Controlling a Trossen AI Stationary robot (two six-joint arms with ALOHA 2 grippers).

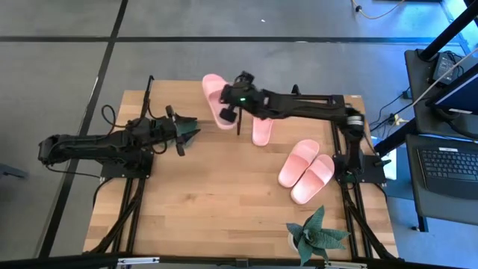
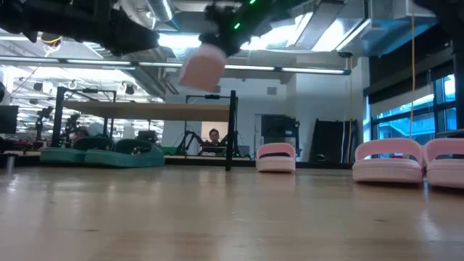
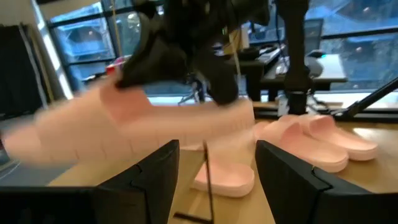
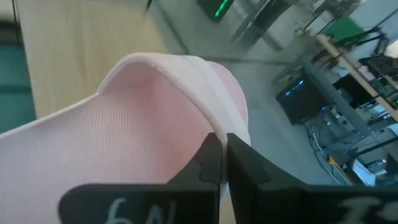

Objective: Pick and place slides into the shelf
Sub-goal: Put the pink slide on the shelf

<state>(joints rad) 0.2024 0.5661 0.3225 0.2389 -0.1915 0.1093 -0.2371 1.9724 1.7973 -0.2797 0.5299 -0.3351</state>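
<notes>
On the wooden bench point(image 1: 224, 194), the right end effector point(image 1: 230, 102) clamps a pink slide point(image 1: 216, 99) at twelve o'clock above the shelf point(image 2: 156, 110); the left end effector point(image 1: 188, 134) waits open at nine o'clock.

One light pink slide point(image 1: 216, 99) is hanging tilted in the air at twelve o'clock, above the shelf point(image 2: 156, 111). Another point(image 1: 262, 128) is lying just beside it. A pink pair point(image 1: 306, 171) is resting at three o'clock.

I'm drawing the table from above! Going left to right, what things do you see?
Left gripper → pink slide held up by the right gripper → pink slide lying flat → pair of pink slides.
</notes>
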